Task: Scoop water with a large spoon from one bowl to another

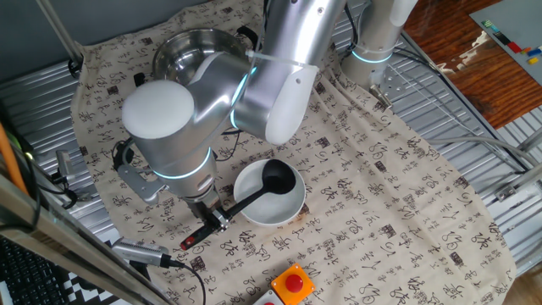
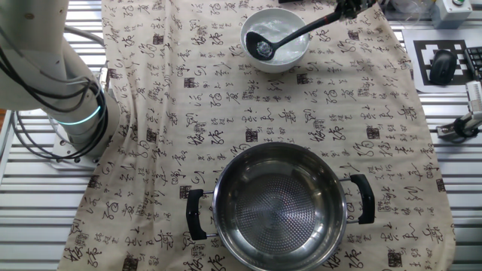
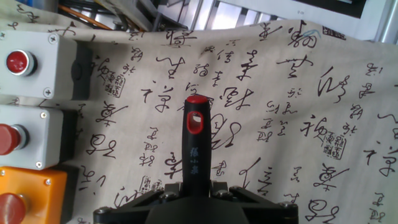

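The large spoon (image 1: 273, 180), a black ladle, rests its scoop inside the plain white bowl (image 1: 250, 209) at the table's near side. Its handle slants out over the rim to a red tip (image 1: 188, 242). My gripper (image 1: 213, 220) is shut on the handle just outside the bowl. In the other fixed view the scoop (image 2: 263, 47) lies low in the bowl (image 2: 295, 50), where water glints. The hand view shows the handle's red end (image 3: 196, 115) sticking out past my fingers. The steel pot (image 2: 280, 205) with two black handles stands apart, with no water showing inside.
A cloth printed with black characters (image 1: 381, 195) covers the table. Button boxes sit near the bowl: an orange one with a red button (image 1: 292, 284), and grey ones (image 3: 37, 65). The arm's base (image 2: 71, 124) stands at the cloth's edge. Cables (image 1: 152, 254) lie beside the gripper.
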`<state>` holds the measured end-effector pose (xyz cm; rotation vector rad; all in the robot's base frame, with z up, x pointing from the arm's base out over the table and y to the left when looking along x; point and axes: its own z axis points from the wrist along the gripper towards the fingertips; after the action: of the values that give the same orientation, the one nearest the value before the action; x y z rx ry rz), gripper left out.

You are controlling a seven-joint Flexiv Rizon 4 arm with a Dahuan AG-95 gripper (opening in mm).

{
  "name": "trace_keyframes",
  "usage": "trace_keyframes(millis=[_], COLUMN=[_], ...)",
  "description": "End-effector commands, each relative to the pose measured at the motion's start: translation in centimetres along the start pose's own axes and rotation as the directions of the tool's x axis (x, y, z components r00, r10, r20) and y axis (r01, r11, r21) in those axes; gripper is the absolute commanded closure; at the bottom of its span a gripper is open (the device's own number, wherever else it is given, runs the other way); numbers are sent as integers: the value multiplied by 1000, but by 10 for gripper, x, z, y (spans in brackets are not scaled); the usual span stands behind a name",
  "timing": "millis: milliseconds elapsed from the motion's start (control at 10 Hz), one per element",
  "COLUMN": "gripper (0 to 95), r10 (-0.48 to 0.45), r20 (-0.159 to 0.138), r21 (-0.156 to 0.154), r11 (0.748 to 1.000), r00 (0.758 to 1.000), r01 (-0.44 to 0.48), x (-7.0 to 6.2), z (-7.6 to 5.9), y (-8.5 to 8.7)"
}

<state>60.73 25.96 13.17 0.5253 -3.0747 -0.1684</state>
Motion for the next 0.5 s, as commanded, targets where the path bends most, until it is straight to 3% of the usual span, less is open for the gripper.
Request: trace_keyframes(millis=[100, 500], gripper=[950, 950], r10=[-1, -1], r20=[-2, 6], r21=[-4, -25], r11=[1000, 1000], r00=[1000, 1000], r01=[1, 1], x=[1, 1], z=[-3, -10], y=[2, 5])
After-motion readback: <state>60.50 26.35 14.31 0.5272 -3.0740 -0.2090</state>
